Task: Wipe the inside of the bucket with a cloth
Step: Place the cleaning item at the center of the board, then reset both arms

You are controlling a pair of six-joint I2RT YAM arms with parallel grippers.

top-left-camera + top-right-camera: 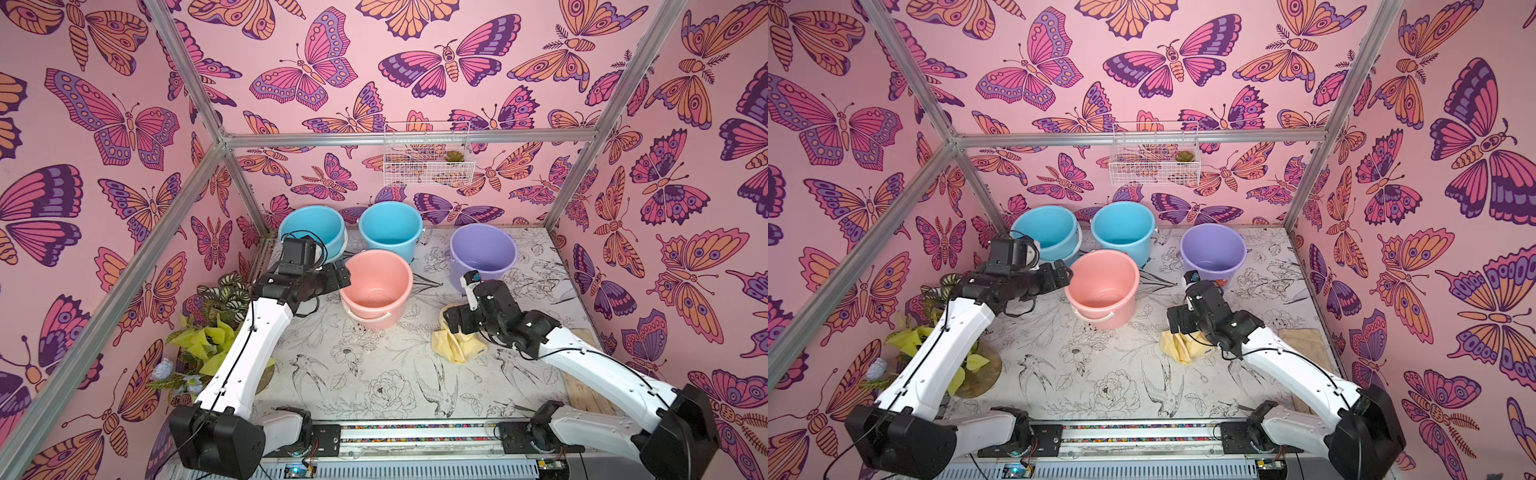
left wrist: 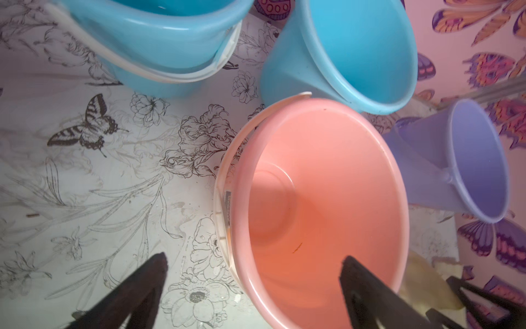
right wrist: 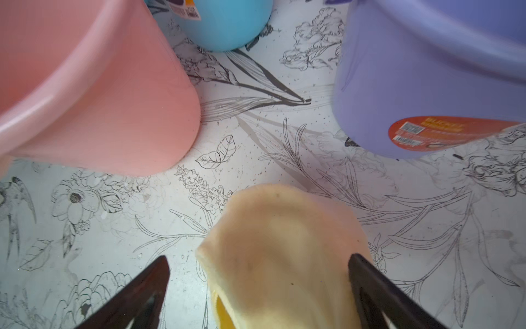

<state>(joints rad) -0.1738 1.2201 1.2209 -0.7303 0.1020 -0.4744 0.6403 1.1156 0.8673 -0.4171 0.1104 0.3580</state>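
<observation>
You have bright, even light in both top views, with only soft shadows beside the pink bucket (image 1: pixel 376 286). The straight frame bars (image 1: pixel 185 75) lean and stretch toward the picture edges. Your wrist views are dimmer and pink-tinted, and the cloth (image 3: pixel 284 250) near the lens is blurred.

walls: pink butterfly wallpaper (image 1: pixel 374 83) | frame: aluminium bars (image 1: pixel 291 139) | tabletop (image 1: pixel 374 361): black-and-white floral print | back wall: wire basket (image 1: pixel 428 166)

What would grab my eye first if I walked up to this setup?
The loud pink butterfly walls surround the table. Next come four buckets clustered at the back: two sky-blue buckets, a salmon-pink bucket in front of them, and a lavender bucket off to the right. A crumpled pale-yellow cloth lies on the table under the open right claw.
</observation>
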